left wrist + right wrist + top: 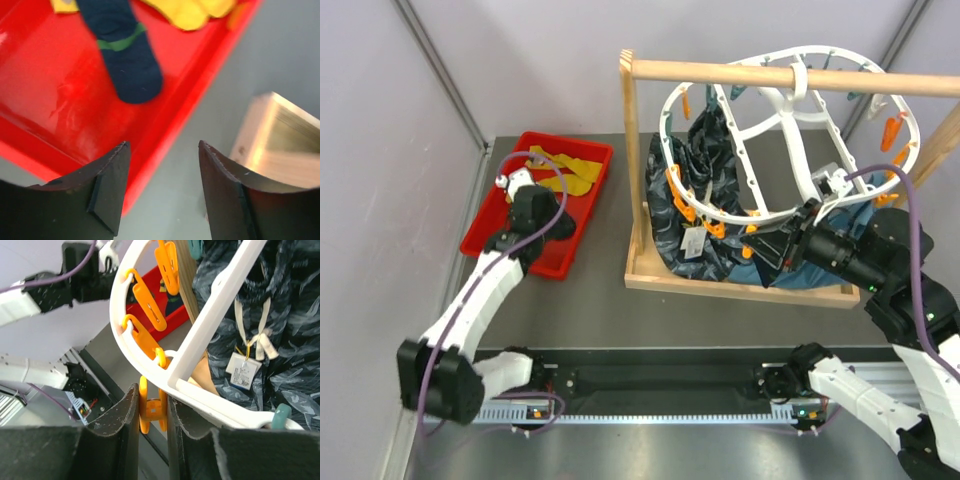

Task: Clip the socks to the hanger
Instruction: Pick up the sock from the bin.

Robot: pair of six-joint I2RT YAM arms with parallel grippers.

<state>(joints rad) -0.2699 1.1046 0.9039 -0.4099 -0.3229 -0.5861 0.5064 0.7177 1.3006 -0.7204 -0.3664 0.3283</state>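
The table (pixel 600 320) under me is dark grey, with pale walls (pixel 380 100) around it, and my two arms are fixed at its near edge. My left pincer (pixel 162 190) is spread wide, with nothing between its fingers. It hangs above a red tray (pixel 50 100) on the left side of the table. In the tray, just past my fingers, lies a dark navy sock (pixel 127 65) with a green stripe, its round end toward me. Beyond it, at the far end of the tray, lie the yellow socks (pixel 195 12), and the navy sock rests against them. To the right of the tray I see a corner of the wooden base (pixel 280 145) of the rack. My right pincer (pixel 152 405) is pressed together on an orange clip (pixel 145 412) at the low rim of the white hanger (pixel 225 305). More orange clips hang along that rim just above it, and a teal clip (pixel 281 415) sits off to the right. The hanger is tilted and hooked over the wooden rod (pixel 720 70) of the rack, farther back on the table. Behind the hanger hangs a big dark patterned cloth (pixel 295 315) with a small white tag (pixel 243 371). The socks I can see are in the tray, well apart from the hanger.
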